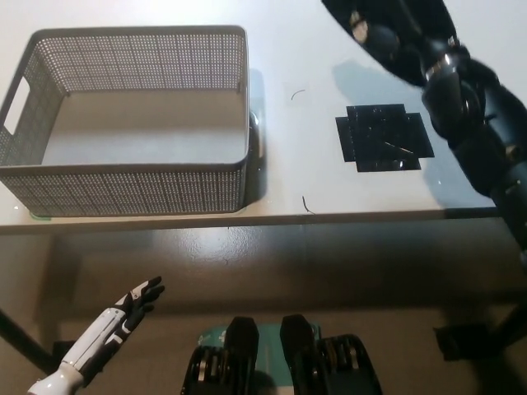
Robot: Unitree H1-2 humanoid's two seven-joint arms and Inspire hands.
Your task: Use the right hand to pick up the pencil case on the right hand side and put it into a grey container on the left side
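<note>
Overhead, the black right hand [387, 33] hangs high above the white bench [362, 214] near the picture's top edge, its fingers wrapped around a dark pencil case [350, 12] that is clear of the surface and partly cut off by the frame; the two are both black and hard to tell apart where they meet. Directly below and a little toward the robot, a black square patch [384, 137] lies flat on the bench, uncovered, with a soft shadow falling on the surface just above it. To the left, well apart from the raised hand, a grey perforated container [132, 185] sits on the bench with its open top facing up and a cut-out handle in its far left wall; nothing shows inside it. A few thin dark marks dot the bench between the container and the patch. Down at the lower left, beneath the bench's front edge, the white left hand [136, 300] rests with its dark-tipped fingers spread apart and nothing in them.
</note>
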